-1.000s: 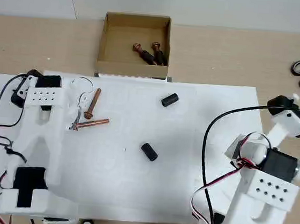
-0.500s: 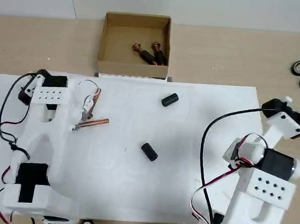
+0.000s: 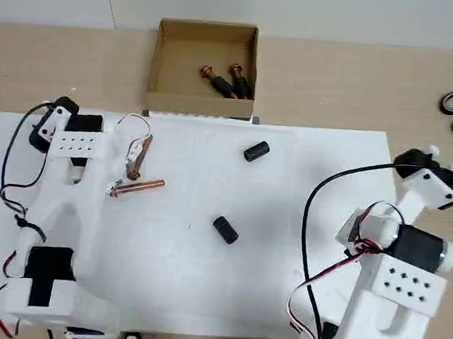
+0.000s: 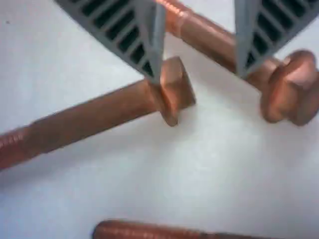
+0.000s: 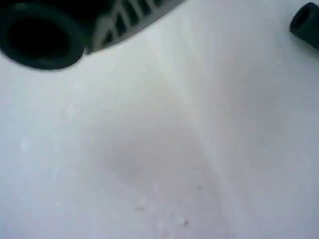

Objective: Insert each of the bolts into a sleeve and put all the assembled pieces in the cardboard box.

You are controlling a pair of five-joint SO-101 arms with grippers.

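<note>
Between my left gripper (image 4: 199,73) tips — bolt (image 4: 209,40) shank now; I swung over it, jaws spread, nothing clenched. Seems ready for grasp.

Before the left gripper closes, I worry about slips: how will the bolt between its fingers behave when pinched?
The bolt looks like solid metal, so it is probably rigid and heavy for its size. Its round shaft may roll or slip in the left gripper. The neighbouring bolt lies with its head close by, so it may get nudged.
</note>
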